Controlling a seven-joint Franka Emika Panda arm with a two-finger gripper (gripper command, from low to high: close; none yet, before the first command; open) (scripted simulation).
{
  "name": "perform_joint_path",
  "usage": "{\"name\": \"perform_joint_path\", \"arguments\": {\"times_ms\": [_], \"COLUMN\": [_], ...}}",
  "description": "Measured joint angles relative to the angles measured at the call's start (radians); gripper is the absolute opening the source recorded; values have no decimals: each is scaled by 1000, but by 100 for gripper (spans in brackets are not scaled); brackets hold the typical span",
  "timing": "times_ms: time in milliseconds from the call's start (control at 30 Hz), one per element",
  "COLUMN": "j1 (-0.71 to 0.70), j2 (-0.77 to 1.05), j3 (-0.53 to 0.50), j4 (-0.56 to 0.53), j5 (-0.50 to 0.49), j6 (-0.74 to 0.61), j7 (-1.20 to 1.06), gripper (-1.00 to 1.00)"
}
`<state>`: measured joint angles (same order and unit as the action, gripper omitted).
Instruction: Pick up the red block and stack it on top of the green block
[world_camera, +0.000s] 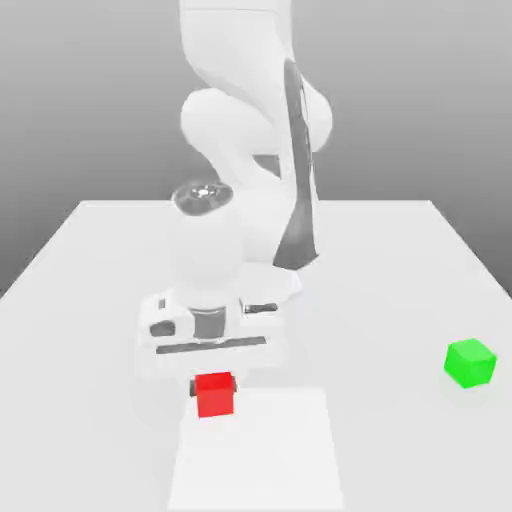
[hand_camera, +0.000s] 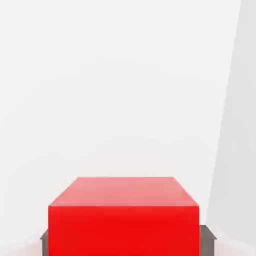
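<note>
Plain bright red block at lower centre of the exterior frame, no markings. Plain vivid green block at lower right. White, unpatterned table. White arm at upper centre with a dark grey strip. Dark grey fingers on the claw.
</note>
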<state>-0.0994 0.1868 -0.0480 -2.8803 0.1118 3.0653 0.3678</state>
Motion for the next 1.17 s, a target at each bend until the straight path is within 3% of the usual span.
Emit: {"name": "perform_joint_path", "arguments": {"times_ms": [100,333,500,800,900,1033,1067,1167], "j1": [13,20,187,628,735,731,738,738], "j2": [-29,-261,-265,-226,-170,-43,-18,-18], "j3": [-16,-34,120,370,375,309,297,297], "j4": [-5,-33,34,182,209,218,219,219], "j5": [-10,-133,-120,-92,-129,-228,-248,-248], "j6": [-24,-226,-298,-405,-376,-264,-242,-242], "j7": [7,102,205,418,482,558,573,573], "gripper": [-100,-100,-100,-100,-100,-100,100,100]}}
